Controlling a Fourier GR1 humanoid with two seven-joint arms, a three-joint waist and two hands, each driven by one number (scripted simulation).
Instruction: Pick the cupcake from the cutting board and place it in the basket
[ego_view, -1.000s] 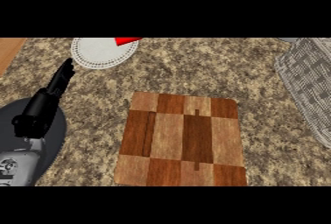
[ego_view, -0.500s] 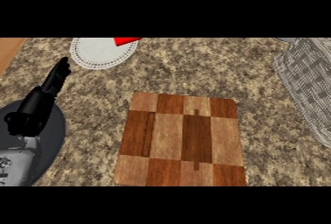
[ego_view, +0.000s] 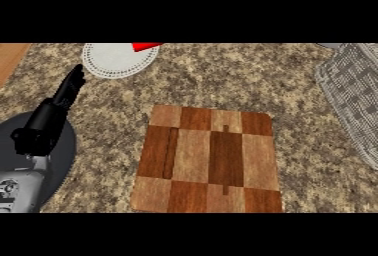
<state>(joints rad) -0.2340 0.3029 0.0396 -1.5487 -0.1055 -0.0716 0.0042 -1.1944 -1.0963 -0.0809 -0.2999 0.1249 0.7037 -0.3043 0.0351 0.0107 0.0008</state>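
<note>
A speckled brown-and-beige table (ego_view: 221, 80) carries a cutting board (ego_view: 209, 159) in light and dark wood checks, and a white plate (ego_view: 114, 60).

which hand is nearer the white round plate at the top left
Left. The left hand shows just below and left of the white round plate, fingers straight and pointing up toward it. The right hand shows in no view.

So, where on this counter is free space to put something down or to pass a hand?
The cutting board has nothing on it. Bare counter runs between the board and the white plate, and a strip lies between the board and the basket. The left side is crowded: the left hand reaches toward the plate above a dark round object.
</note>
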